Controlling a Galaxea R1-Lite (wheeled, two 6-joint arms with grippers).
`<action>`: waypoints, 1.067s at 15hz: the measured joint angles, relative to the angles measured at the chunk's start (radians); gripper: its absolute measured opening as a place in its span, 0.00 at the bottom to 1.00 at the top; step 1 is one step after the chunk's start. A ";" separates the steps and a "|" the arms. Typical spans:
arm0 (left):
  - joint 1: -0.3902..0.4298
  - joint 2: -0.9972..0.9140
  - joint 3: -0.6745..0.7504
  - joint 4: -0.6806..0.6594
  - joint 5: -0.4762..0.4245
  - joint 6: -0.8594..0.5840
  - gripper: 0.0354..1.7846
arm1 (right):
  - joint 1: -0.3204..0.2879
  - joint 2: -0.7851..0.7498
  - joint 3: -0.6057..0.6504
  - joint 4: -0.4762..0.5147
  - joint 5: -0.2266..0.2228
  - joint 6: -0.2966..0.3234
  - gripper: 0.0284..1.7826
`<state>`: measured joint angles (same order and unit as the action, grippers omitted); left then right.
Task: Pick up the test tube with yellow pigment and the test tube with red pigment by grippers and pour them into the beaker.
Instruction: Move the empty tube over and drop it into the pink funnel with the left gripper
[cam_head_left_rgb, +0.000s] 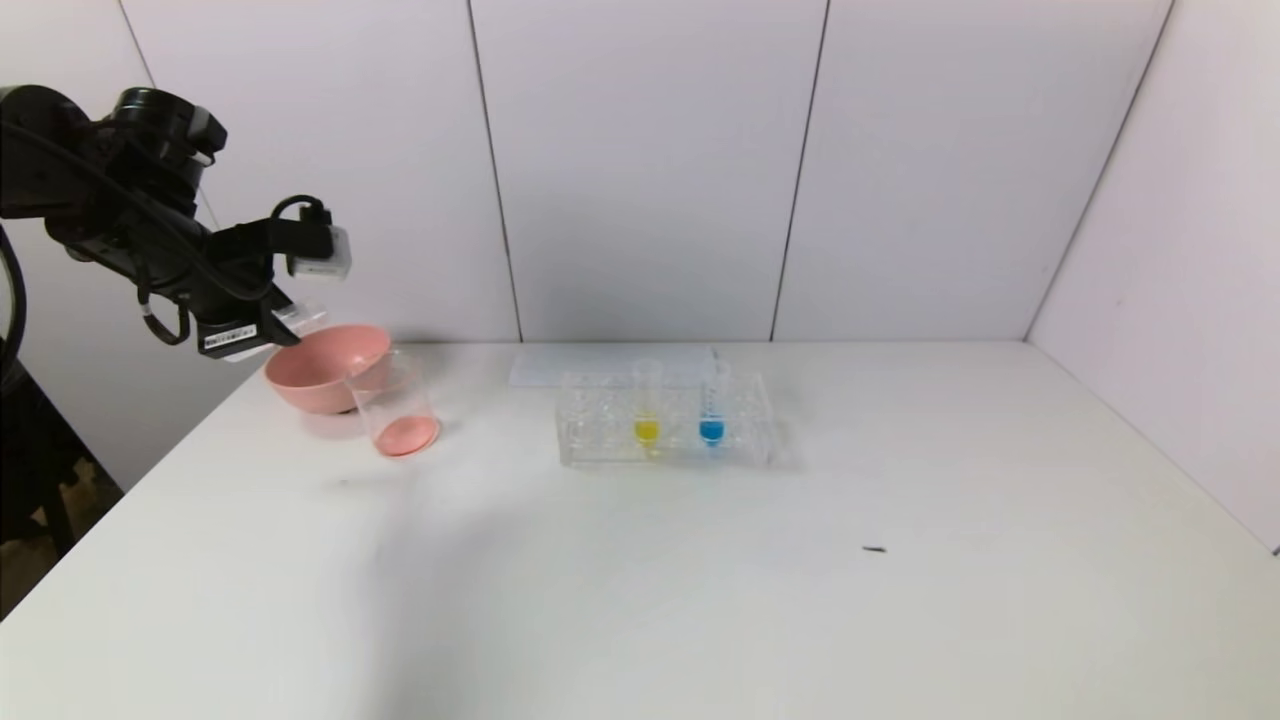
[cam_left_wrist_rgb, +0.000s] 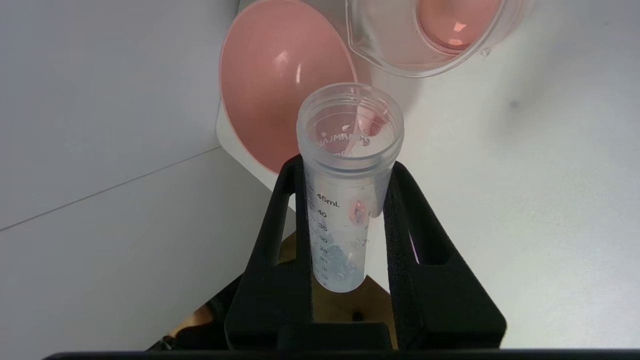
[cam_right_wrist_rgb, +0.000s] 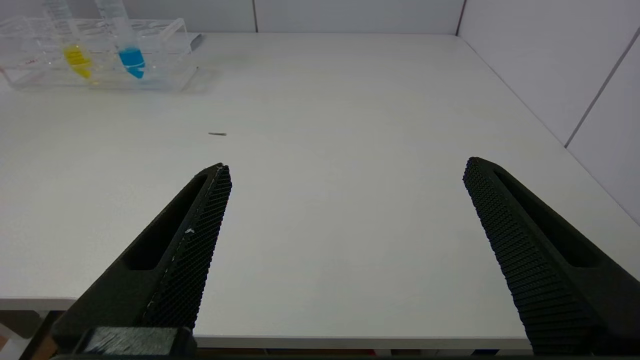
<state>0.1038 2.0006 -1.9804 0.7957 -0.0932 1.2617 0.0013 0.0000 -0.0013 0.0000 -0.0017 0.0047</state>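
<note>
Left gripper (cam_left_wrist_rgb: 345, 200) fingers clenched on near-empty red-pigment test tube (cam_left_wrist_rgb: 345, 190) beside pink bowl (cam_left_wrist_rgb: 280, 80) and beaker (cam_left_wrist_rgb: 430, 35); right gripper (cam_right_wrist_rgb: 345, 200) fingers spread, only in wrist view.

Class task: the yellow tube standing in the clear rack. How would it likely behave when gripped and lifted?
The test tube with yellow pigment looks smooth and clear, so probably slippery. It holds little liquid, so likely light. Its narrow tip suggests it would tip outside the rack.

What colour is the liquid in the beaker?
Pinkish red, pooled in the beaker; clearest in the left wrist view.
</note>
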 joint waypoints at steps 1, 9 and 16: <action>0.011 -0.006 0.000 0.000 -0.029 -0.019 0.23 | 0.000 0.000 0.000 0.000 0.000 0.000 0.95; 0.028 -0.031 0.004 -0.011 -0.179 -0.370 0.23 | 0.000 0.000 0.000 0.000 0.000 0.000 0.95; 0.079 -0.031 0.030 -0.059 -0.288 -0.498 0.23 | 0.000 0.000 0.000 0.000 0.000 0.000 0.95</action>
<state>0.1832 1.9694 -1.9506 0.7364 -0.3815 0.7638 0.0013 0.0000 -0.0013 0.0000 -0.0017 0.0047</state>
